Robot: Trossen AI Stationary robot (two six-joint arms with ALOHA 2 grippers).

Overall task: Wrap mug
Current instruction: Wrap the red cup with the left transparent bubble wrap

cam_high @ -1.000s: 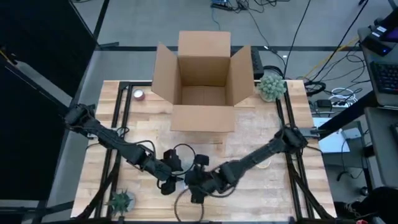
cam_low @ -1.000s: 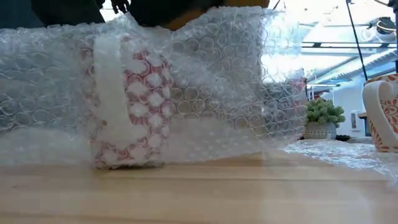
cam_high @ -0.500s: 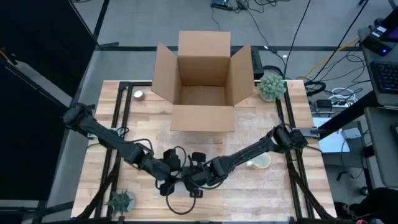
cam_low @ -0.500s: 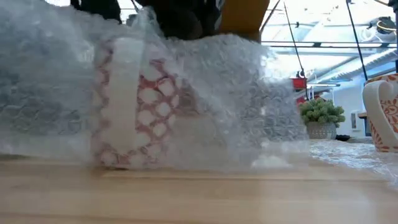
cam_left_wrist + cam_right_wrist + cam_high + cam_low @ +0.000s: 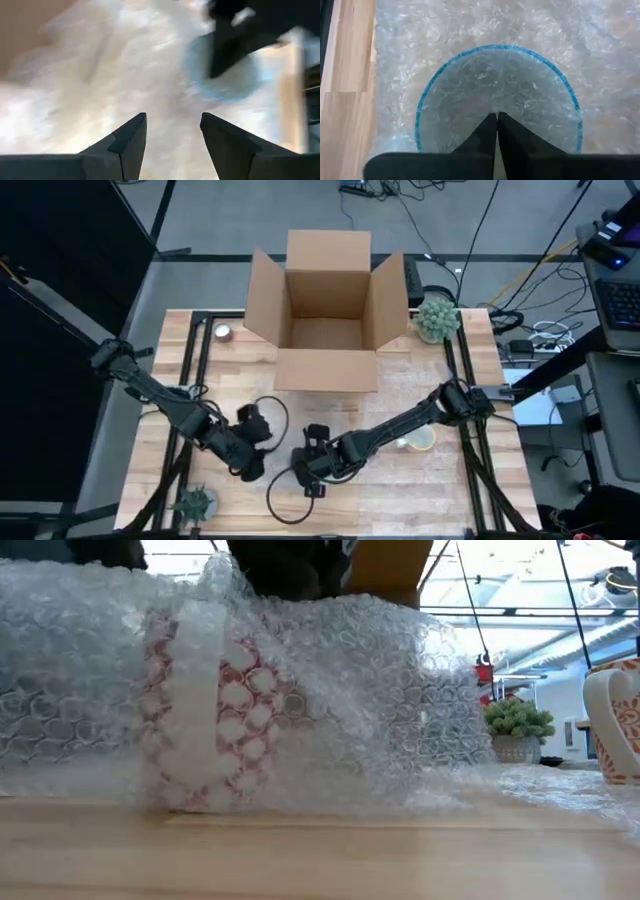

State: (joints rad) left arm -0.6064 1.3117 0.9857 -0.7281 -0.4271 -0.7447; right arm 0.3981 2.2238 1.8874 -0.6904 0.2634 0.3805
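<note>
Since a second ago the left gripper [image 5: 248, 460] has pulled back leftward, jaws apart and empty. Pinched shut, the right gripper [image 5: 496, 131] holds the clear bubble wrap sheet [image 5: 400, 710] over the red-and-white patterned mug [image 5: 215, 710], which stands at the table's front edge. With only one hold, the loose wrap could spring open again.

Wrapped mug [image 5: 205, 710] on wooden table [image 5: 320, 850]
</note>
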